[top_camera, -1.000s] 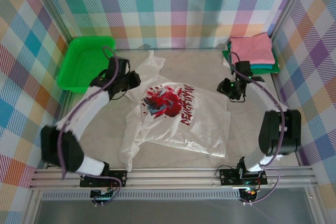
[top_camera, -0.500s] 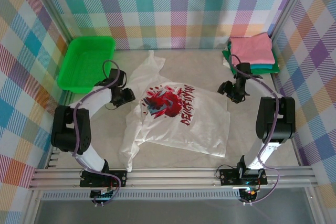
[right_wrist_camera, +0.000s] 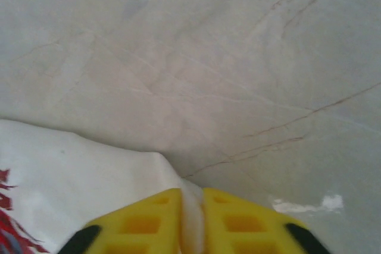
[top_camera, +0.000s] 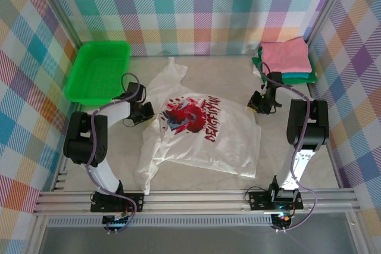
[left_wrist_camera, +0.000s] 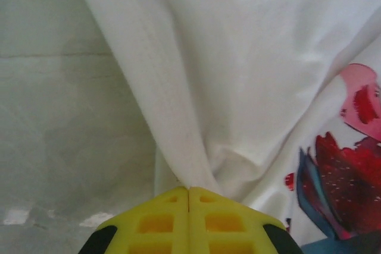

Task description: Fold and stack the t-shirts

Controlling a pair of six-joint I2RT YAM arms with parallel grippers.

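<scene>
- Left wrist: our left fingers [left_wrist_camera: 156,223], newly closed, pinch the white t-shirt [left_wrist_camera: 238,57] edge between them.
- Right wrist: our right fingers [right_wrist_camera: 238,221] are closing on its corner; we judge folding can begin.

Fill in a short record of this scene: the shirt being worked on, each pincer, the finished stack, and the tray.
Shirt in work: white t-shirt, unfolded, print up, mid-table
Left side: left pincer shut on the shirt's edge
Right side: right pincer closing on the shirt's opposite edge
Stack: pink t-shirt folded on teal t-shirt, far right corner
Tray: green tray, far left corner
</scene>
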